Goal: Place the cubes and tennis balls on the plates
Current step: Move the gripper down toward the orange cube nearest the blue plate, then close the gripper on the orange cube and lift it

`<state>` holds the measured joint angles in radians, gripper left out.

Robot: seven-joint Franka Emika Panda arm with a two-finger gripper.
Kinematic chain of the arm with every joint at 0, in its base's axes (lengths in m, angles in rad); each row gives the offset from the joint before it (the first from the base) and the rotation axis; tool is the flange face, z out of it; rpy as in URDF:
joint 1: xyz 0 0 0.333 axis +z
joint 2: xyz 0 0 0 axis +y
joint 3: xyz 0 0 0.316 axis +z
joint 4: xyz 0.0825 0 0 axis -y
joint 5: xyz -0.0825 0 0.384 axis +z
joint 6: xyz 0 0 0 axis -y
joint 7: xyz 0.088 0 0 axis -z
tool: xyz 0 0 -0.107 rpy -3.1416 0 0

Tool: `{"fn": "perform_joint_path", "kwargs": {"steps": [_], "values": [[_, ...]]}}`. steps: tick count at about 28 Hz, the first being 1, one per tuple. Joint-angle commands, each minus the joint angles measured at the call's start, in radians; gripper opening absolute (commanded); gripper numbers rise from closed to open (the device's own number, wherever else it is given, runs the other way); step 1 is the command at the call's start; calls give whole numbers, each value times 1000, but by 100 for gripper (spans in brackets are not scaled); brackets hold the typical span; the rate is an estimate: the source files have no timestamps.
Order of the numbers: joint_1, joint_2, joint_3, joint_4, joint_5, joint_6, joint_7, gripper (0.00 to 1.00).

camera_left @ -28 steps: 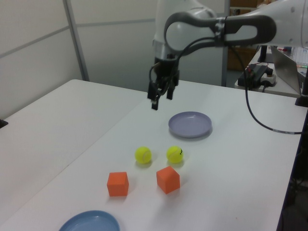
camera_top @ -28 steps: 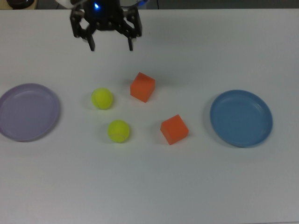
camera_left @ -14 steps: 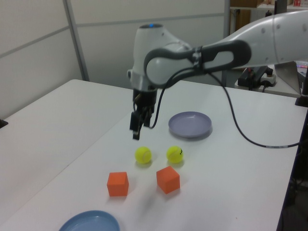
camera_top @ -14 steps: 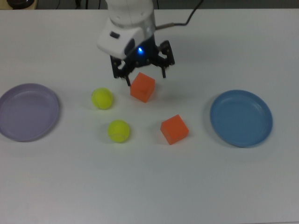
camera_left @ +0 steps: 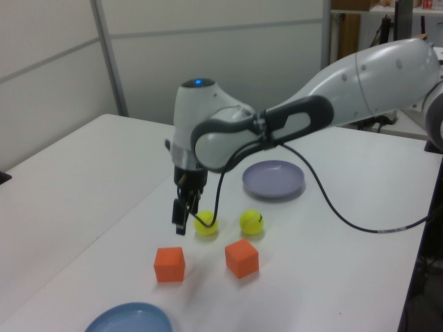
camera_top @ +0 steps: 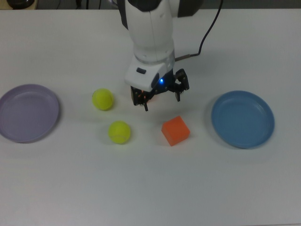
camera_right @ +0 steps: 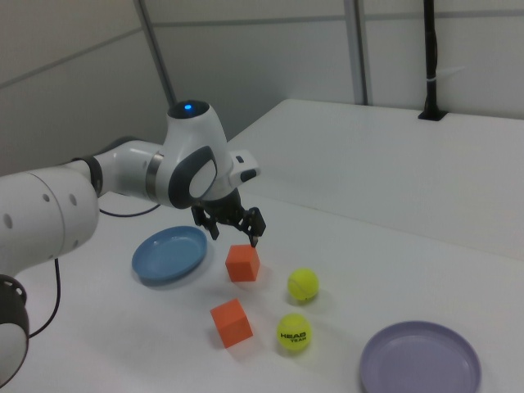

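My gripper (camera_right: 235, 235) stands open well above the table between the two orange cubes (camera_right: 242, 263), fingers apart and not touching them. In the top view the gripper (camera_top: 162, 102) and arm hide nearly all of one cube. The second orange cube (camera_top: 175, 130) lies free to the lower right. Two tennis balls (camera_top: 102, 99) (camera_top: 119, 132) rest on the table at the top view's left of the gripper. The lavender plate (camera_top: 28, 113) sits at the far left and the blue plate (camera_top: 242, 119) at the right, both bare. In the left view the gripper (camera_left: 183, 220) appears above the left cube (camera_left: 169, 264).
The white table (camera_top: 150, 188) carries only these things. The arm's black cable (camera_left: 332, 207) loops over the table behind the gripper in the left view. A wall panel and post stand beyond the table's far edge.
The gripper came from the top view's upper left, travelled down and right, and dropped lower, now covering the upper cube. Cubes, balls and plates have not moved.
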<state>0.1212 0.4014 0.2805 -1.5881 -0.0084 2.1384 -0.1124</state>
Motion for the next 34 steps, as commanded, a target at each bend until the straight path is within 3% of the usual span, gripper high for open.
{"fn": "perform_joint_path", "kwargs": {"steps": [1, 11, 19, 34], "values": [[20, 42, -1, -4, -35, 35, -21, 100], [46, 79, -1, -6, -44, 123, -23, 100], [67, 129, -1, -3, -120, 135, -23, 100], [67, 185, -3, 8, -130, 221, -12, 100]]}}
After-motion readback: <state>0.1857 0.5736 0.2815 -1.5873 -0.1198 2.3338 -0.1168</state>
